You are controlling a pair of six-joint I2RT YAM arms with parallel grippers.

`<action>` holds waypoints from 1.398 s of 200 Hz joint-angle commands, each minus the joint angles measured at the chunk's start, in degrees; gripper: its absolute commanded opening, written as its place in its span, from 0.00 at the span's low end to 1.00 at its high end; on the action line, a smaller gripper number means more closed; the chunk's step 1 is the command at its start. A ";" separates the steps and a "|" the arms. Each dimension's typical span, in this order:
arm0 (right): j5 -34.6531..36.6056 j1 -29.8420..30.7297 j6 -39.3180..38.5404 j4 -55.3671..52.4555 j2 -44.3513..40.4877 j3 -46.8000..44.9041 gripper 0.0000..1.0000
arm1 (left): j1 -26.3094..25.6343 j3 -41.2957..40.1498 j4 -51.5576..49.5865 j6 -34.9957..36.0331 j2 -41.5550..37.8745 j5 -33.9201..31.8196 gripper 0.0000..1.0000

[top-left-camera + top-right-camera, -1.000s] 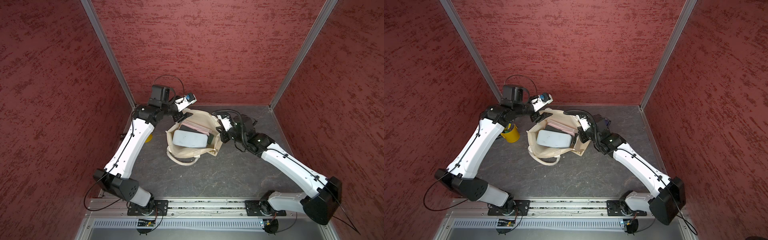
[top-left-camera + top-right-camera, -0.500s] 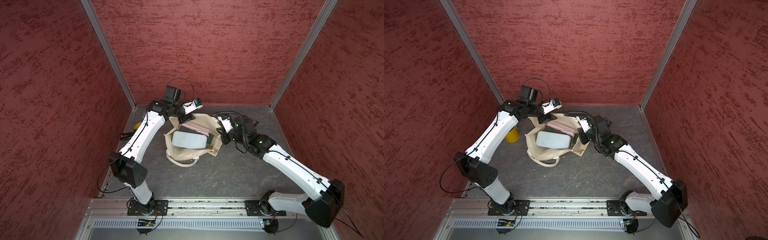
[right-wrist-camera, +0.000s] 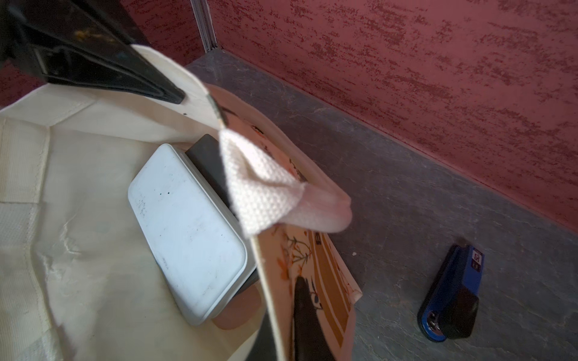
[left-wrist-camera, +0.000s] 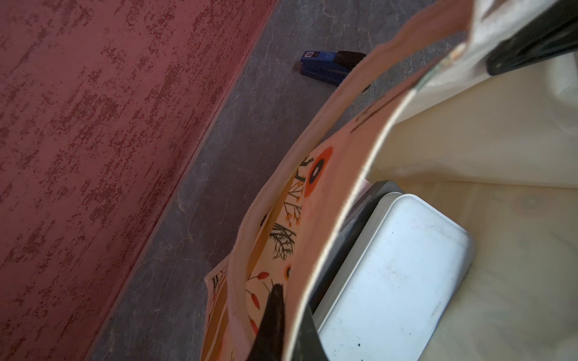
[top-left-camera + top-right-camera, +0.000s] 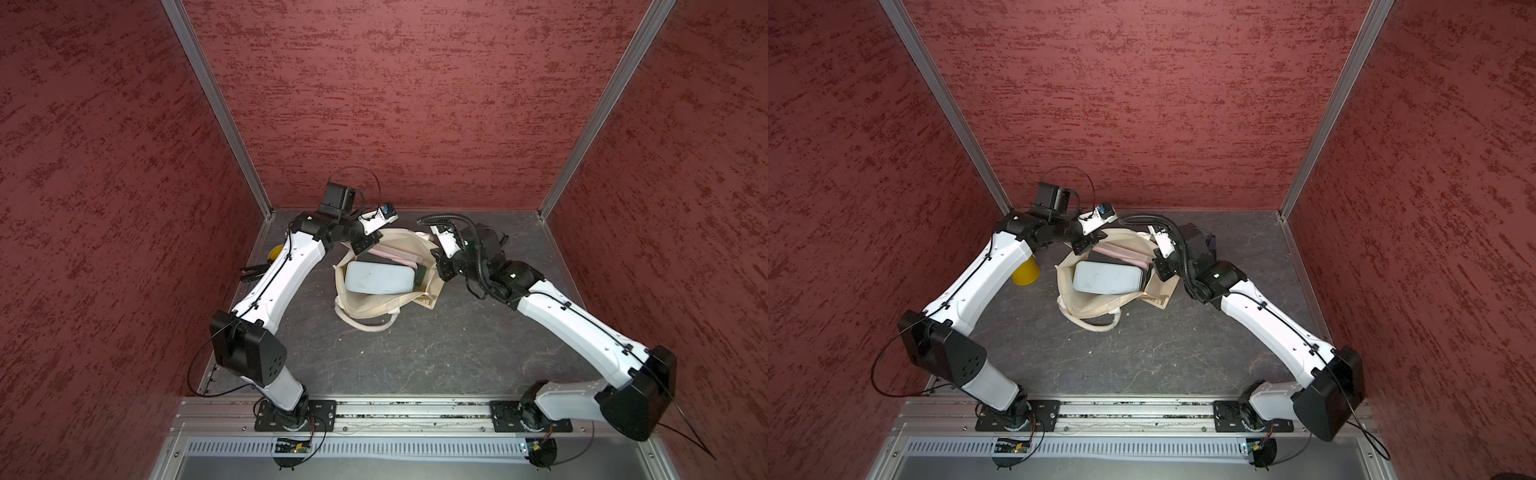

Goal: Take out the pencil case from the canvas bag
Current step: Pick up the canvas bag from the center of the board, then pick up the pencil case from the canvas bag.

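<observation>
The cream canvas bag (image 5: 374, 309) (image 5: 1096, 307) lies mouth-up in the middle of the floor. Both grippers hold its rim apart. Inside lies the pencil case (image 5: 380, 278) (image 5: 1106, 277), a pale grey-white rounded box, on top of a dark flat thing and a pink one. My left gripper (image 5: 365, 245) (image 4: 289, 325) is shut on the printed far-left wall of the bag (image 4: 328, 175), one finger outside and one inside. My right gripper (image 5: 438, 270) (image 3: 283, 328) is shut on the right wall of the bag (image 3: 93, 281). Both wrist views show the pencil case (image 4: 391, 281) (image 3: 187, 231) untouched.
A blue stapler (image 4: 325, 67) (image 3: 450, 300) lies on the floor to the right of the bag, toward the back wall. A yellow cup (image 5: 1025, 272) stands at the left beside my left arm. A loose rope handle (image 5: 365, 324) trails toward the front. Red walls close in on three sides.
My left arm shifted slightly at the bag's far-left rim and its jaws closed on the canvas. The right gripper kept its hold on the right rim.
</observation>
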 commanded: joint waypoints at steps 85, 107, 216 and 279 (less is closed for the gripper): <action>-3.30 -0.01 -7.14 0.50 3.48 9.04 0.00 | 0.17 -6.93 3.03 -3.51 -7.45 -5.39 0.69; -3.30 -0.01 -7.91 1.15 2.35 7.61 0.00 | -1.01 -2.73 -3.01 -1.38 -3.06 -8.93 0.56; -1.80 -0.01 -6.95 -2.07 0.72 9.86 0.39 | 1.68 -10.60 8.73 -8.01 -8.55 -1.46 0.00; -9.08 3.98 -6.20 -15.12 -0.77 21.77 0.39 | 2.19 -14.20 15.79 -16.62 -11.15 1.09 0.00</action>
